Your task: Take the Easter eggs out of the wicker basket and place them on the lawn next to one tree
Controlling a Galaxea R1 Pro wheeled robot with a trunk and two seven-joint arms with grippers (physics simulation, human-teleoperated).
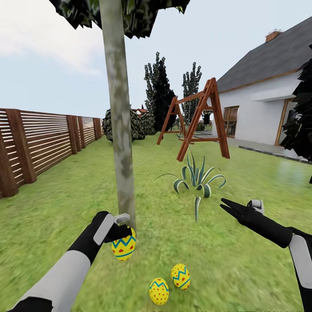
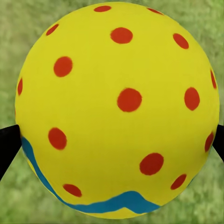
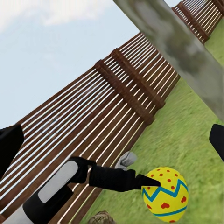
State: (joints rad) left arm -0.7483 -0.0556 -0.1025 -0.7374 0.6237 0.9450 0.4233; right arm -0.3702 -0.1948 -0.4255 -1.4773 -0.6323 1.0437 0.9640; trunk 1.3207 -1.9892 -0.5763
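Clamped jaws are seen on the left gripper [image 1: 125,236], which holds 1 Easter egg [image 1: 124,247] just above the lawn [image 1: 52,203], close against the foot of the tree [image 1: 118,108]. In the left wrist view the held egg [image 2: 116,109] is pinched at its 2 sides by the dark fingertips [image 2: 8,144], with blurred grass behind it. From the right wrist view the same egg [image 3: 164,195] is seen at the tip of the left gripper [image 3: 140,182], its zigzag band level, with the slatted wooden fence [image 3: 107,116] behind and the pale trunk [image 3: 182,51] crossing the upper corner.

Further right in the head view, 2 more eggs are lying on the grass: the nearer egg [image 1: 159,291] and, just beside it and slightly farther off, the second egg [image 1: 180,276]. Both are apart from the held egg and near the same trunk.

Beyond them a spiky striped plant [image 1: 197,180] is rooted in the grass, and a wooden swing frame [image 1: 195,119] is standing farther back, with dark cypresses [image 1: 162,95] behind it and a white house [image 1: 264,99] at the right.

At the right, the right gripper [image 1: 227,208] is held above the lawn, well apart from all 3 eggs. Its jaws are parted wide and nothing is gripped between them.
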